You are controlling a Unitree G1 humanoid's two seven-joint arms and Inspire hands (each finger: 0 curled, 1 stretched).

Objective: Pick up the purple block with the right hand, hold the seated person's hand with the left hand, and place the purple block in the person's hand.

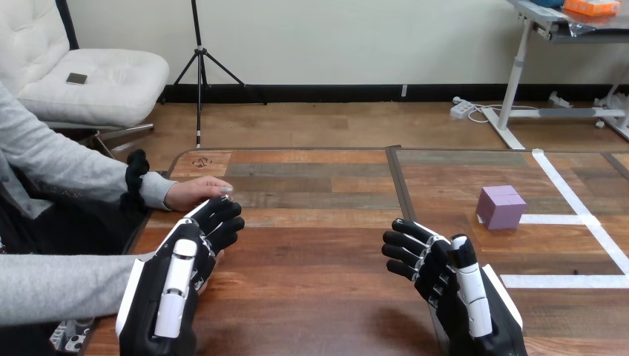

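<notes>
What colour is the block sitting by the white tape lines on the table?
Pale purple; the block shows best in the head view.

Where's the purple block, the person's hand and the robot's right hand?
purple block [504,211]: head view, on its front face.
person's hand [196,193]: head view, on the back of the hand.
right hand [445,276]: head view, on its black middle, behind the fingers.

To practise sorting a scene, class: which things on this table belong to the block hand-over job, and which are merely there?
Belongs to the job:
purple block
person's hand
left hand
right hand

Just there:
white tape lines
wooden table
</notes>
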